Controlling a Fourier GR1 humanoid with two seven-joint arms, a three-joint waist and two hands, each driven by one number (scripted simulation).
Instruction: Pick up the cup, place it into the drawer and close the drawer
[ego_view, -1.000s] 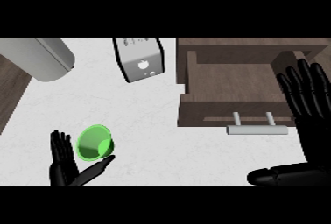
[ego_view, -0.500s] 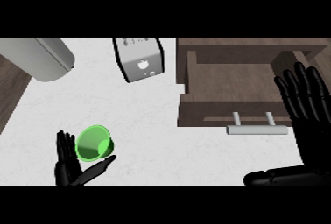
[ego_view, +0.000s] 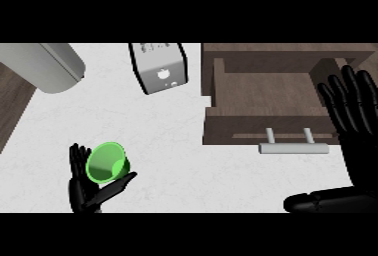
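Both hands nearly as before: left hand (ego_view: 88, 187) seemingly cupping the cup (ego_view: 107, 162), right hand (ego_view: 353, 112) fingers straight over the drawer (ego_view: 258, 90).

no legible text, seemingly

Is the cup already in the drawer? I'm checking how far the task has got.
No, the green cup sits in the left hand over the white counter, well apart from the open drawer.
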